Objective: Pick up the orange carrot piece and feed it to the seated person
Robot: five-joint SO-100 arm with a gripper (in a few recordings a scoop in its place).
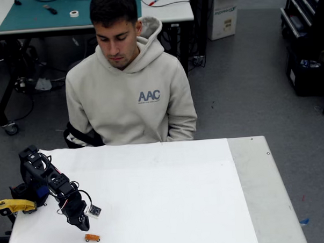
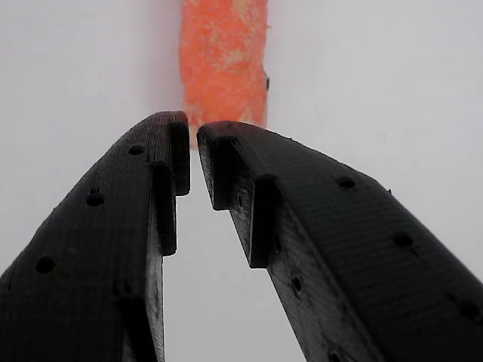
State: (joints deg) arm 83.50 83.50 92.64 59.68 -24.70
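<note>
Wrist view shows the orange carrot piece [image 2: 223, 64] lying on the white table [image 2: 377, 90] just beyond the gripper [image 2: 193, 136], long axis pointing straight away, fingertips nearly together and empty.

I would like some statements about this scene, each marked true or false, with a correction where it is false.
1. The orange carrot piece lies on the white table. True.
2. The gripper holds the carrot piece. False: its nearly shut fingertips are just short of it.
3. The seated person wears a red jacket. False: a beige hoodie.
4. The carrot piece lies near the table's front left corner in the fixed view. True.
</note>
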